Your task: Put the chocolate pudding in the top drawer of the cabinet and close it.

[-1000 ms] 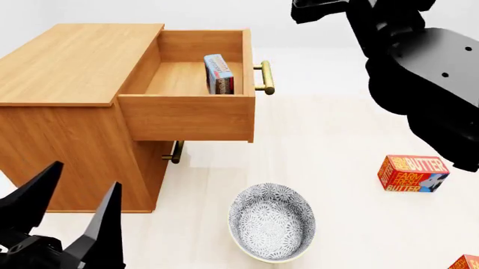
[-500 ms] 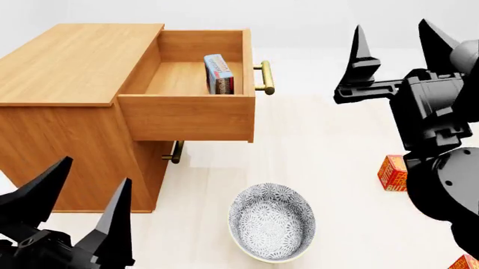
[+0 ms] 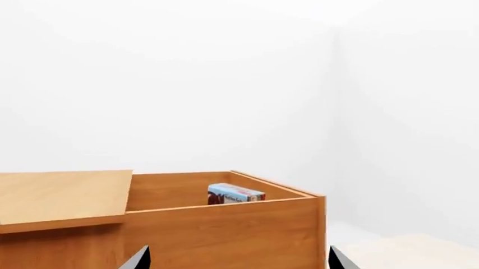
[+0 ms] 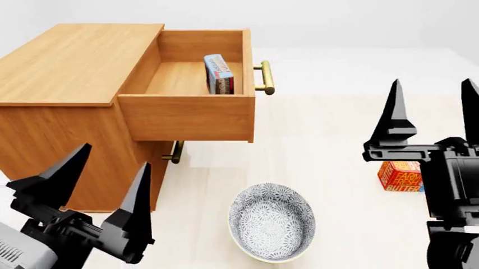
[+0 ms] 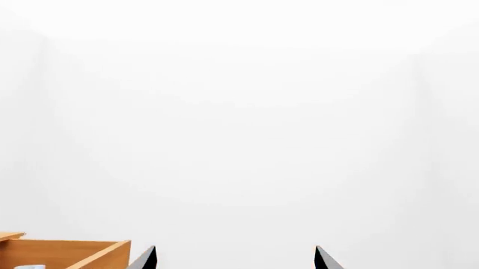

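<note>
Since 1 second ago the right gripper (image 4: 432,109) has dropped low beside the butter box (image 4: 400,175), and both it and the left gripper (image 4: 97,178) hang spread and empty. Farther off, the chocolate pudding (image 4: 217,73) stands on edge inside the top drawer (image 4: 187,116), which is pulled fully out of the cabinet (image 4: 67,67). A hard shove on the brass handle (image 4: 264,77) could topple the box.

Floor (image 4: 329,123): cabinet (image 4: 67,73), bowl (image 4: 272,222), butter box (image 4: 400,175)

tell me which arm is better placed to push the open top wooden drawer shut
Probably the right. The brass bar handle faces the right gripper's side with bare floor between. The left gripper hangs low beside the light-brown wood cabinet, behind the top drawer's front.
</note>
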You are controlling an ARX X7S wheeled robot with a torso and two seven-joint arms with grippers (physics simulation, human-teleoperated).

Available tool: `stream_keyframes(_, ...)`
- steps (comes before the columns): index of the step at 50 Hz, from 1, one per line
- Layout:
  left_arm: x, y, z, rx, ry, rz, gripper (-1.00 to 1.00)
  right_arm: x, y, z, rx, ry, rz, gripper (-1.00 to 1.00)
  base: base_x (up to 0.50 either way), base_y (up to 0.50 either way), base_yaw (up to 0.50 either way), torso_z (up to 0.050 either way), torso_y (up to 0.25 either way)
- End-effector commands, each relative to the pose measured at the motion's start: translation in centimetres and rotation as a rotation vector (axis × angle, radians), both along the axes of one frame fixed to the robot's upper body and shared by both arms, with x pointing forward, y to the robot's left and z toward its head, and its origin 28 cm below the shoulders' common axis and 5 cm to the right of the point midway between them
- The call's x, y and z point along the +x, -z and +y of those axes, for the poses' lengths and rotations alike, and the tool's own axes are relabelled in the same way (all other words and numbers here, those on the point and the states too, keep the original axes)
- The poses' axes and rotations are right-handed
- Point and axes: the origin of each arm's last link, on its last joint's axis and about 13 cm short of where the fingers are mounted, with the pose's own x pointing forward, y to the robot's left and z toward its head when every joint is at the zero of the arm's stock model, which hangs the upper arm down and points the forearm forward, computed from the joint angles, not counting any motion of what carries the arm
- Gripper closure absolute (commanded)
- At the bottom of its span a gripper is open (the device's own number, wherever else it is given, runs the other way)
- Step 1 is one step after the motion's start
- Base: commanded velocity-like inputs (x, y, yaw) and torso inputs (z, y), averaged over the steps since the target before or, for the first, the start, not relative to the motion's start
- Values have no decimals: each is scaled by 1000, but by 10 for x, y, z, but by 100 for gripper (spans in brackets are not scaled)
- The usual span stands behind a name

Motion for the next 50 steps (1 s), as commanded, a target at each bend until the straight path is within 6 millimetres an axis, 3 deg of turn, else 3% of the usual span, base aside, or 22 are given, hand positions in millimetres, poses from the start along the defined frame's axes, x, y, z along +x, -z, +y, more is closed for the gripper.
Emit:
stream_keyframes(1,14,-6,-14,7,42,6,-100,-17,13,-11,39,46,-4,-100,0,0,0,0,0)
stream_keyframes(32,74,-36,-75,41,274,61,-100,-45,22,-41,137,200,-28,-100,0,0,0,0,0)
stream_keyframes(50,86,-69,-113,58,314,55,-100,-51,34,-46,144,210,-4,-100,0,0,0,0,0)
